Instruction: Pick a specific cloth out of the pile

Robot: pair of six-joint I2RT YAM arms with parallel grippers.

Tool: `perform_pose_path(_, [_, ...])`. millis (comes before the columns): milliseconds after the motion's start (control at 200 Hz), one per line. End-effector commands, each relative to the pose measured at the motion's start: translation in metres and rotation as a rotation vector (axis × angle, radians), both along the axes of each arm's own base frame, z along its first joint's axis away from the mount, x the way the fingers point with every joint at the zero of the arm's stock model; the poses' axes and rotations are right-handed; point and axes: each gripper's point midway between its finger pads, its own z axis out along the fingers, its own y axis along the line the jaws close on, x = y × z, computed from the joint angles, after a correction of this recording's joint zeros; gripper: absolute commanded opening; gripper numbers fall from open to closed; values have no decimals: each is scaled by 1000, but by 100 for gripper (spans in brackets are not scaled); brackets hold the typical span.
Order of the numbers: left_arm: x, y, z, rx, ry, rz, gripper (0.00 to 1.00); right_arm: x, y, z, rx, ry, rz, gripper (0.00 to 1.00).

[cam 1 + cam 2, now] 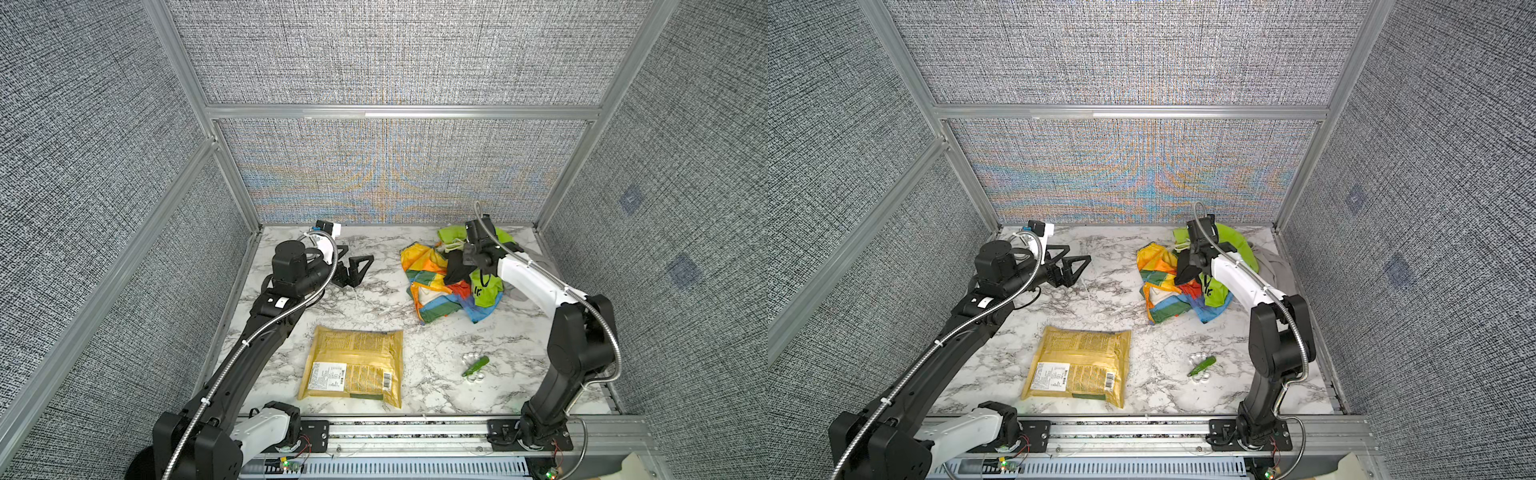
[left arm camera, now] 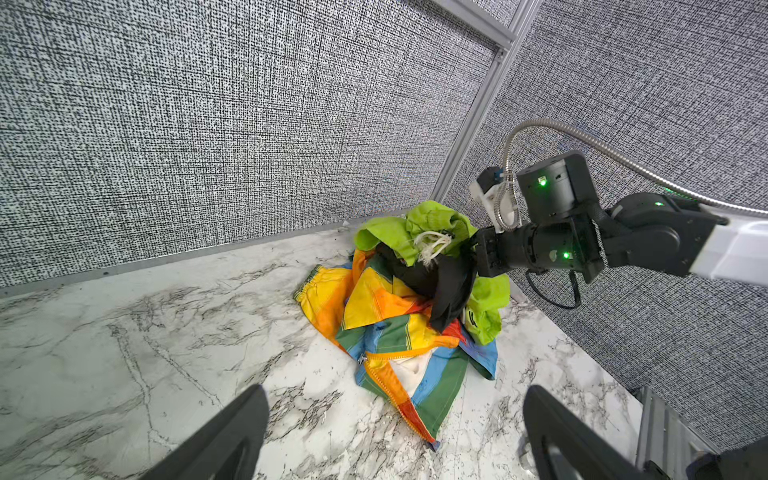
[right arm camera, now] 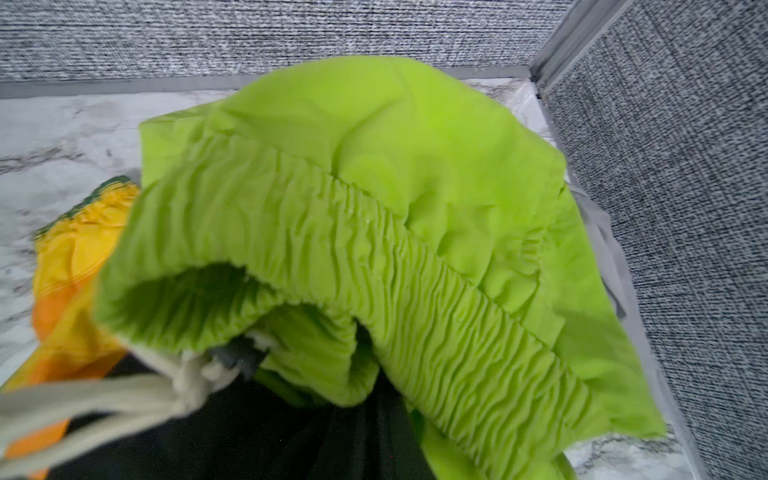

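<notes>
Right now the right gripper (image 2: 478, 259) is reaching into the top of the pile (image 1: 1183, 286), which sits at the back right of the tabletop (image 1: 374, 299). Its jaws are pressed together, and they look to be pinching the small black cloth (image 2: 451, 295), which hangs down from them in a floppy fold. I think this is to get the black cloth out of the way, because it lies on top of the colourful cloth (image 2: 386, 328), the one we want. The colourful cloth is at the bottom of the pile, flat on the tabletop. It spreads out toward the middle, with orange, yellow, blue, green and a bit of white showing. A lime green garment (image 3: 374, 187) with a white string (image 3: 104, 399) sits over the back of the pile. It fills most of the right wrist view, so the jaws cannot be seen there. A grey cloth (image 1: 1268, 266) peeks out behind, near the wall. The left gripper (image 1: 360, 254) is well apart from the pile, low over the tabletop. Its jaws are spread wide with nothing in them, and they point at the pile, maybe ready to grab the colourful cloth once it is free. A yellow packet (image 1: 353, 365) lies near the front and is not part of this job.
</notes>
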Motion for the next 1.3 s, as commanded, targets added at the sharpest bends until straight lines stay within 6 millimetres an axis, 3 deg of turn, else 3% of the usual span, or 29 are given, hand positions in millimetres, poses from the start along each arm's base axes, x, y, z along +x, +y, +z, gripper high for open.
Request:
perform_pose_path(0, [2,-1,6,-9,-27,-1,99,6,-14,-15,-55,37,-13,4])
perform_pose_path(155, [3,-1,4,-9,-23,0,99,12,-16,-45,-34,87,18,5])
perform_pose_path(355, [3,-1,4,-9,-21,-1,99,7,3,-84,65,141,84,5])
perform_pose_path(621, [4,-2,2,-10,-15,-4,98,-3,9,-109,113,173,91,9])
perform_pose_path(751, [4,-2,3,-9,-17,-1,99,-6,9,-94,121,141,94,17])
perform_pose_path(976, [4,-1,3,-6,-16,3,99,-27,23,-34,158,23,153,43])
perform_pose_path(1156, [3,-1,5,8,-26,-6,99,-48,51,-2,136,-33,233,55])
perform_pose_path(1296, [-5,-7,9,44,-40,-65,99,-59,90,10,137,-52,341,60])
